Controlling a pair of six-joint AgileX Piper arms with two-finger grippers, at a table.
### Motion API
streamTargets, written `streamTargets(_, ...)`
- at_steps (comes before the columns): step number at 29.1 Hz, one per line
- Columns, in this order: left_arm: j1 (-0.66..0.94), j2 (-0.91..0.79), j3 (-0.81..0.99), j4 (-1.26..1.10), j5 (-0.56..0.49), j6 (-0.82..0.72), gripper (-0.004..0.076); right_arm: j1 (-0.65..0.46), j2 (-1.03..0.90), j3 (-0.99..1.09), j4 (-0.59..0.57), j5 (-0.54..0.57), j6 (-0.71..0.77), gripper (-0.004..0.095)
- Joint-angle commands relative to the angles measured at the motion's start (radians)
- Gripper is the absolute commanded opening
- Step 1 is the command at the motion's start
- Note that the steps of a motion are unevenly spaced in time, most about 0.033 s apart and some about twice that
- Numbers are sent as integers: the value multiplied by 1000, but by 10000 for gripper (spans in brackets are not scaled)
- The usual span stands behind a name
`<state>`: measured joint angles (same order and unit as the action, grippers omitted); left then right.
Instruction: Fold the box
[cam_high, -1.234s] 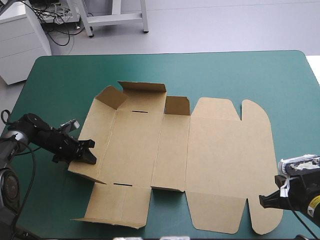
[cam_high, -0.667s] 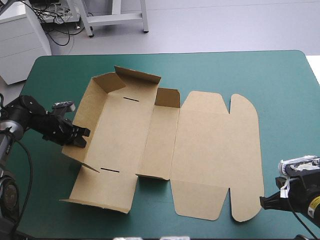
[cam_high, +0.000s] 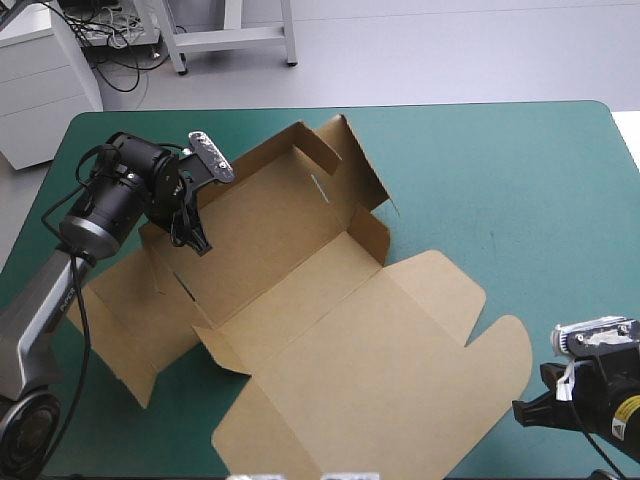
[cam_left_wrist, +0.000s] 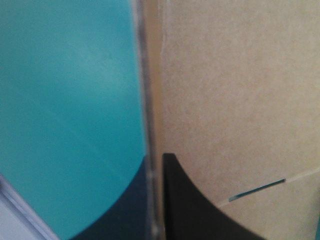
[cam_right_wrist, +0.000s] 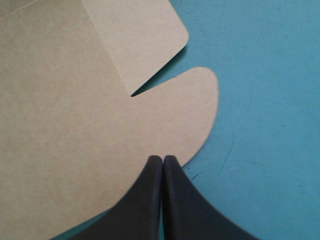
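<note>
Diagonally across the teal-green cover (cam_high: 520, 170) lies the brown box (cam_high: 340, 340), lid flat; left gripper (cam_high: 197, 241) pinches its left wall; right gripper (cam_right_wrist: 162, 159) closed empty, beside the rounded lid flap (cam_right_wrist: 195, 100).

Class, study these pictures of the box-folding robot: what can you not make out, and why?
- High view: how the left gripper grips the box; too small, shaded by its wrist.
- High view: the box's near edge, cut off at the bottom.
- Left wrist view: the pinched wall's edge, blurred.
- Right wrist view: whether the right gripper touches the rounded flap.
</note>
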<state>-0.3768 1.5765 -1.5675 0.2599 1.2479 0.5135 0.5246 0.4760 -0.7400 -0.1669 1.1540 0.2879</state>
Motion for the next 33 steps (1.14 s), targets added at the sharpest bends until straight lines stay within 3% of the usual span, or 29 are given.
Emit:
streamTargets(1,-61,-45,-40,125,51,70,-32,-5,7,-24,-3,-47,3,-23)
streamTargets(5,-112,-45,-40,179,20,72,-32,-5,7,-24,-1,-47,29,-23)
streamTargets(20,-295,-45,-6,231,-259,56,-32,-5,7,-24,-1,-49,51,-23)
streamTargets(33,-514,-45,158,563,-398,-214,-32,-5,7,-24,-3,-49,72,-23)
